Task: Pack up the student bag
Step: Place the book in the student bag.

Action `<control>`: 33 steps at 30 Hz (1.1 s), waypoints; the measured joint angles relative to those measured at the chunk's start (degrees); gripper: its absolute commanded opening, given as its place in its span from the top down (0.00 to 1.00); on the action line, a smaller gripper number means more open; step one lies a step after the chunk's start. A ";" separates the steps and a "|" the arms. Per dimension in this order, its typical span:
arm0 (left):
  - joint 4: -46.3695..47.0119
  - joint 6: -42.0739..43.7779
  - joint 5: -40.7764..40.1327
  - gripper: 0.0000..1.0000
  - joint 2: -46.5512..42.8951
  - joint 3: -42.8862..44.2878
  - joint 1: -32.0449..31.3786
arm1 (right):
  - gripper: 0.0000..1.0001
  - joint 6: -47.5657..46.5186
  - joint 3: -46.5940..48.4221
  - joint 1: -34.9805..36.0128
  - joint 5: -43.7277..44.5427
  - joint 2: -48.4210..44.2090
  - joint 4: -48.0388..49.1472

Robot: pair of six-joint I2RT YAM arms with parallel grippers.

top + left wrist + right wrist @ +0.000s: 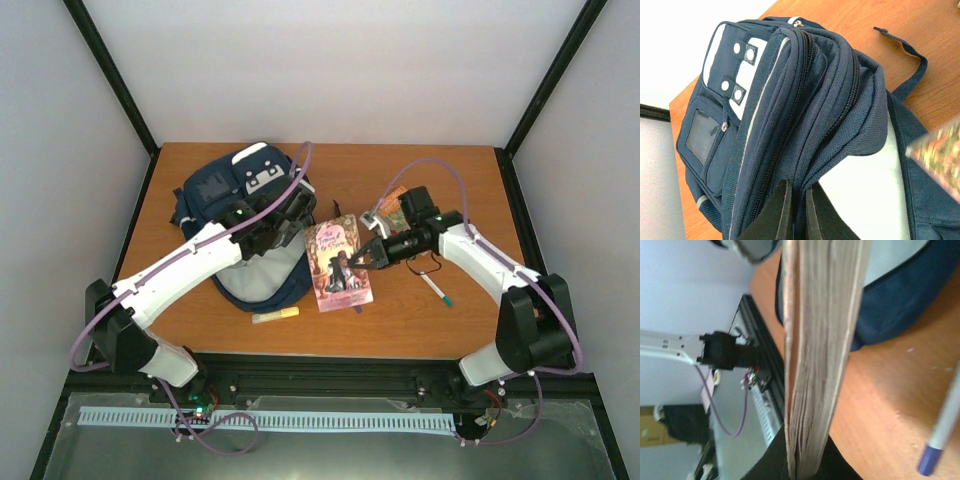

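The navy student bag (235, 205) lies on the table's left half, its pale lining (265, 275) showing at the near opening. My left gripper (272, 238) is shut on the bag's upper flap; in the left wrist view the fingers (782, 210) pinch a fold of the bag (805, 115). My right gripper (350, 262) is shut on a pink-covered book (335, 262) just right of the bag. In the right wrist view the book's page edges (822, 340) run up from the jaws, the bag (900, 295) behind them.
A yellow marker (275, 315) lies by the bag's near edge. A white pen (436, 290) with a teal cap lies right of the book; another with a blue cap shows in the right wrist view (940, 435). Another book (393, 208) and black glasses (428, 268) lie under the right arm.
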 measured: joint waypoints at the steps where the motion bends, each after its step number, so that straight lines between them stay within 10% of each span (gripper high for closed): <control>1: 0.09 0.04 0.07 0.99 0.00 0.00 0.02 | 0.97 -0.09 -0.15 1.18 -0.63 0.63 -0.35; 14: 8.22 1.66 1.46 0.99 -8.00 -8.76 0.81 | 0.97 -0.22 0.98 8.98 -5.66 11.04 -1.18; 33: 12.74 1.42 5.97 0.99 -11.34 -12.02 5.03 | 0.97 4.94 27.36 15.85 -11.45 37.46 1.22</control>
